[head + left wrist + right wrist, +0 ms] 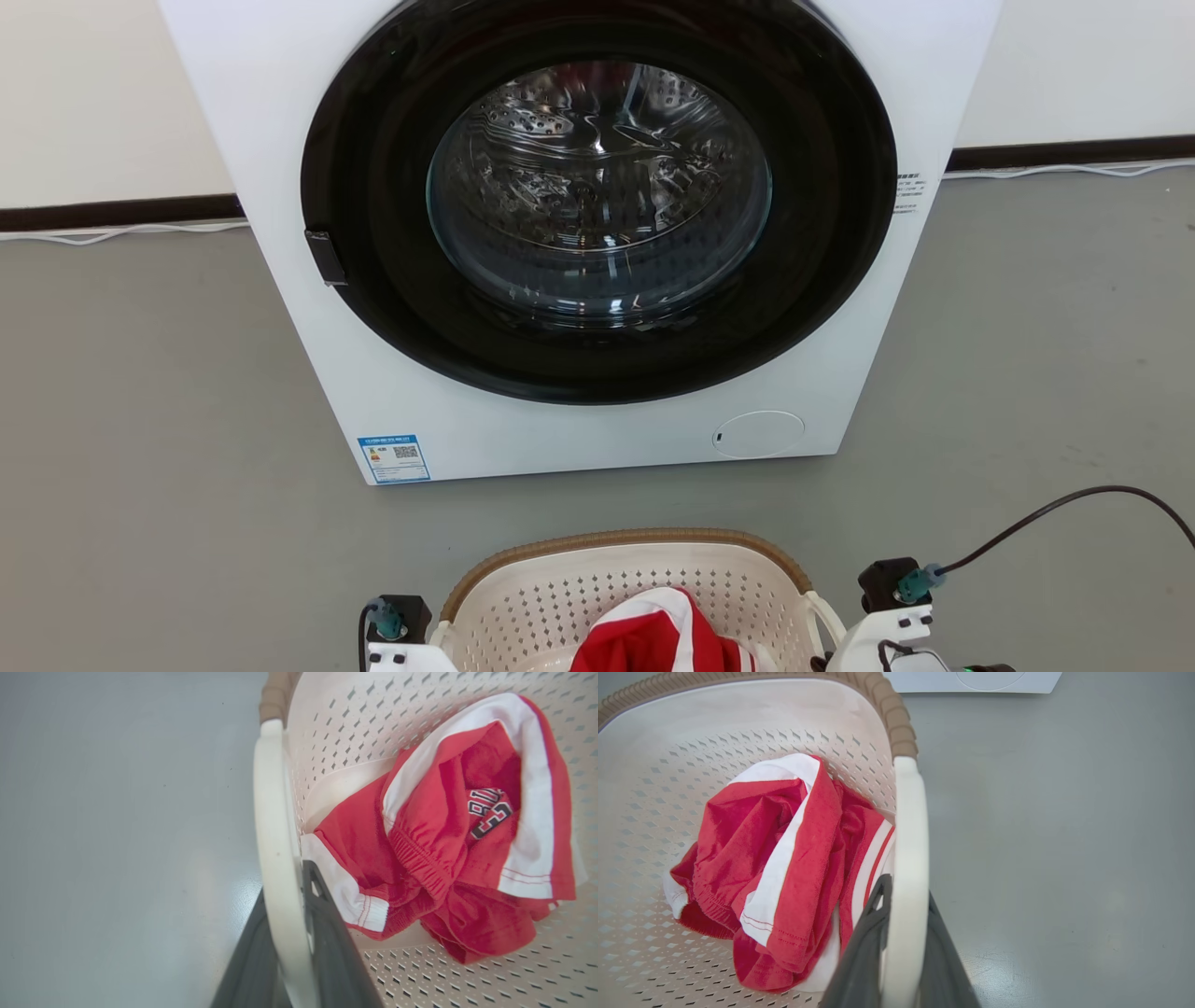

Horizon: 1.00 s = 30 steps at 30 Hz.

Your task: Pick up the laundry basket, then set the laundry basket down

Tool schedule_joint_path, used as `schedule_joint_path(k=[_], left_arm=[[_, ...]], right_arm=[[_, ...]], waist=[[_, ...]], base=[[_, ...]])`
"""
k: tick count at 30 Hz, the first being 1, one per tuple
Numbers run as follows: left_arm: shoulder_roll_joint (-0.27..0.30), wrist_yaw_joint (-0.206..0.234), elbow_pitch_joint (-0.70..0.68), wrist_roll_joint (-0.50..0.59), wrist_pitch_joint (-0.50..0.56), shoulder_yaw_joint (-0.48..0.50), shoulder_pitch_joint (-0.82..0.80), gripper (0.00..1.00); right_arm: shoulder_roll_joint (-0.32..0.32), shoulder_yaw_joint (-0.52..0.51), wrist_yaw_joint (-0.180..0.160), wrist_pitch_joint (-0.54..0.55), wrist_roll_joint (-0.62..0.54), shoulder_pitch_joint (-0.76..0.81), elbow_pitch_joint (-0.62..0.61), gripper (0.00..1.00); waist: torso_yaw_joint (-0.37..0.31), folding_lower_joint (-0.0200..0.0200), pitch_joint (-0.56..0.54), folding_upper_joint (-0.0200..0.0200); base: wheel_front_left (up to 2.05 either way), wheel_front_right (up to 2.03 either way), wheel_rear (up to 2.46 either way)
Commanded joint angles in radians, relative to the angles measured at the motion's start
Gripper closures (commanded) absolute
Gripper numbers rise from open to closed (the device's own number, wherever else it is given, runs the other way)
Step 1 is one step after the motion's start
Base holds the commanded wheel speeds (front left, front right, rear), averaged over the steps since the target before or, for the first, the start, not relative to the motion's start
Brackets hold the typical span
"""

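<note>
Ok, head view gives the context: laundry basket at the bottom edge, centred in front of the washing machine, apart from it with a strip of grey floor between. The door is shut, and the steel drum is visible through the glass. The left wrist block and right wrist block flank the basket (the fingers themselves are cut off by the frame there). A black cable arcs off the right one. Left wrist view adds the grip detail: left claw straddles the basket's left handle, one dark finger inside the perforated wall, one outside, both pressed against the white loop, so it is clamped on it. That view also shows the red-and-white garment bunched on the basket bottom, with a lettered patch I can't read. Right wrist view mirrors this: right claw pinches the right handle, inner finger just beside the garment's striped edge, outer finger over bare floor. The brown woven-look rim runs up to the handle's end, and the washer's lower edge sits at the top of that view. The basket sits between the two claws, gripped at both handles. Can't tell whether its base touches the floor or is off it.
</note>
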Motion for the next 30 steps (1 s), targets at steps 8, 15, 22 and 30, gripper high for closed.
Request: schedule_joint_path(k=[8, 15, 22, 30], left_arm=[[0.013, 0.008, -0.006, 0.001, -0.009, 0.011, -0.064, 1.0], [0.013, 0.015, -0.006, 0.01, -0.023, 0.006, -0.109, 1.0], [0.009, 0.027, -0.007, 0.023, -0.06, 0.001, -0.18, 1.0], [0.002, 0.053, -0.02, 0.033, -0.113, 0.002, -0.266, 1.0]], right_arm=[[0.008, 0.024, 0.017, -0.035, 0.015, -0.035, -0.021, 1.0], [-0.003, 0.037, 0.017, -0.069, 0.021, -0.059, -0.032, 1.0], [-0.023, 0.052, 0.017, -0.137, 0.015, -0.105, -0.056, 1.0], [-0.06, 0.072, 0.017, -0.243, -0.01, -0.189, -0.08, 1.0]], waist=[[0.002, 0.0, 0.019, -0.0001], [0.008, 0.0, 0.078, -0.0001], [0.017, 0.0, 0.179, -0.0001], [0.032, 0.0, 0.334, -0.0001]], base=[[0.0, 0.0, 0.0], [0.0, 0.0, 0.0], [0.0, 0.0, 0.0], [0.0, 0.0, 0.0]])
